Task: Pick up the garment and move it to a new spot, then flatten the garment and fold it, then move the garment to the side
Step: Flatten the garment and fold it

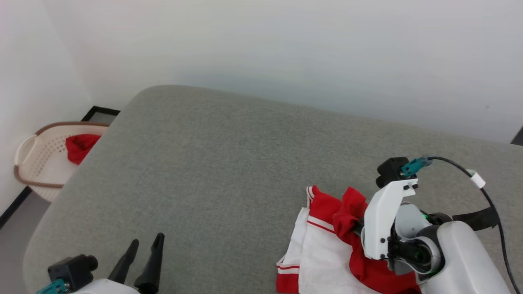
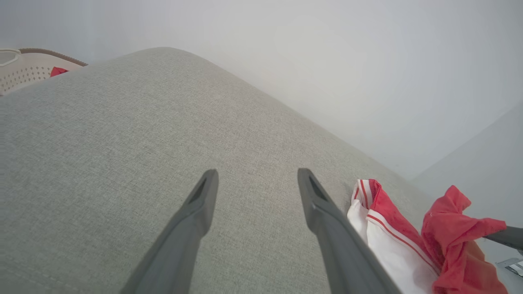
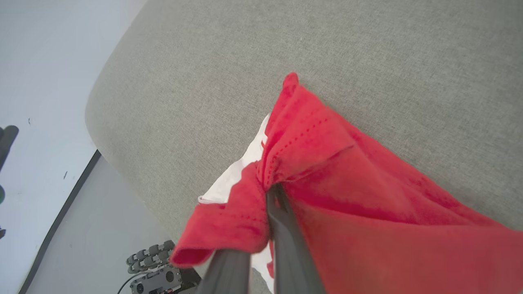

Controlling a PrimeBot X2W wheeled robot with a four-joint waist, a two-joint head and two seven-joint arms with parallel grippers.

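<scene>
So the garment [image 1: 322, 245] is lying on the grey fabric cushion [image 1: 229, 163], down around 4 o'clock in the head view, close to the near edge. It's partly folded: a white part with red-striped trim lies flat on the cushion, and a red fold is pulled up off it on the 3 o'clock side. No chest print is visible the way it's folded.

The right pincer [image 1: 355, 226] is clamped shut on that raised red fold. In the right wrist view you can see the two dark fingers pressed together with red cloth [image 3: 347, 163] pinched at the tips [image 3: 274, 192], fabric draping off both sides and a bit of white showing underneath toward 9 o'clock.

The left pincer [image 1: 147, 241] sits at about 7 o'clock in the head view, well apart from the shirt, holding nothing. Its wrist view shows the jaws spread wide [image 2: 257, 175] over bare cushion, with the shirt [image 2: 392, 241] off at 4 o'clock.

Further out, at 9 o'clock in the head view, a cream laundry basket [image 1: 28, 163] with a brown rim stands on the floor [image 1: 16, 237] beside the cushion, with another red cloth [image 1: 81, 147] inside. A plain white wall [image 1: 286, 49] runs across 12 o'clock.
</scene>
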